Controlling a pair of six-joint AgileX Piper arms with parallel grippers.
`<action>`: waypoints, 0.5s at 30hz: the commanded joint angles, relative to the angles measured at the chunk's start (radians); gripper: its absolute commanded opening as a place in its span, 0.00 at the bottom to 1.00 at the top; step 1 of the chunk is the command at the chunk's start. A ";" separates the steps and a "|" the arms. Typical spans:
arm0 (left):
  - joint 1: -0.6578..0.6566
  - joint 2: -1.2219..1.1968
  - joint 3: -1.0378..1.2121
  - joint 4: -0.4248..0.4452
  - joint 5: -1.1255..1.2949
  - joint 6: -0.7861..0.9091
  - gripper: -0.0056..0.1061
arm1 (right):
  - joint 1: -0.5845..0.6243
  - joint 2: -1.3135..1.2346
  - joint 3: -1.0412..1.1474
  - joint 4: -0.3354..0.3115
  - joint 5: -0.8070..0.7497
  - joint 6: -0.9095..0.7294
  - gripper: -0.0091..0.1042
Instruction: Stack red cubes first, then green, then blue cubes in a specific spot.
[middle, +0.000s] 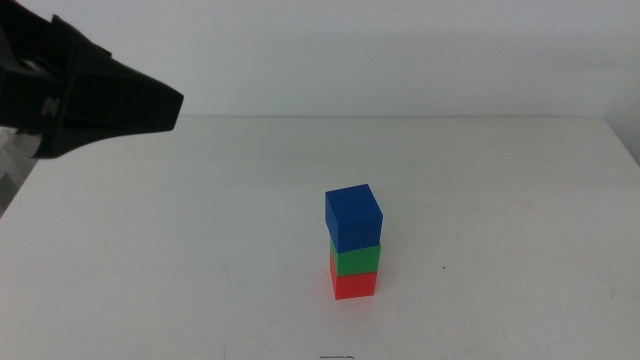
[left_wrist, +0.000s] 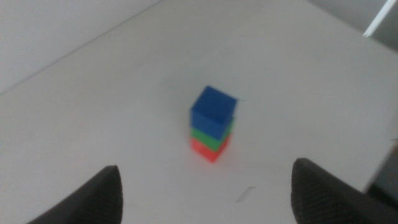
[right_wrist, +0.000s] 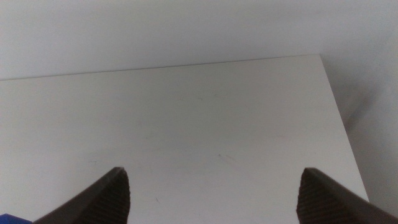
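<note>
On the white tabletop (middle: 200, 230) stands a stack of three cubes: the red cube (middle: 354, 285) at the bottom, the green cube (middle: 357, 260) on it, and the blue cube (middle: 353, 215) on top, turned slightly askew. The left wrist view shows the same stack: the blue cube (left_wrist: 213, 111), the green cube (left_wrist: 208, 138) and the red cube (left_wrist: 207, 150). My left gripper (middle: 165, 105) hangs high at the far left, well away from the stack; its jaws (left_wrist: 206, 169) are open and empty. My right gripper (right_wrist: 214, 171) is open and empty, out of the middle view.
The table's back edge (middle: 400, 116) meets a white wall. Its far right corner (right_wrist: 318, 57) shows in the right wrist view, with a white wall beyond. A blue sliver (right_wrist: 11, 219) sits at that picture's border.
</note>
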 joint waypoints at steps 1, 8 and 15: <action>-0.001 -0.005 -0.023 0.017 -0.077 -0.006 0.87 | -0.008 -0.016 -0.025 -0.020 -0.059 -0.013 0.89; -0.001 -0.030 0.014 0.433 -0.507 -0.240 0.87 | -0.008 -0.016 -0.025 -0.020 -0.059 -0.013 0.89; -0.001 -0.031 0.092 0.777 -0.791 -0.565 0.87 | -0.008 -0.016 -0.025 -0.020 -0.059 -0.013 0.89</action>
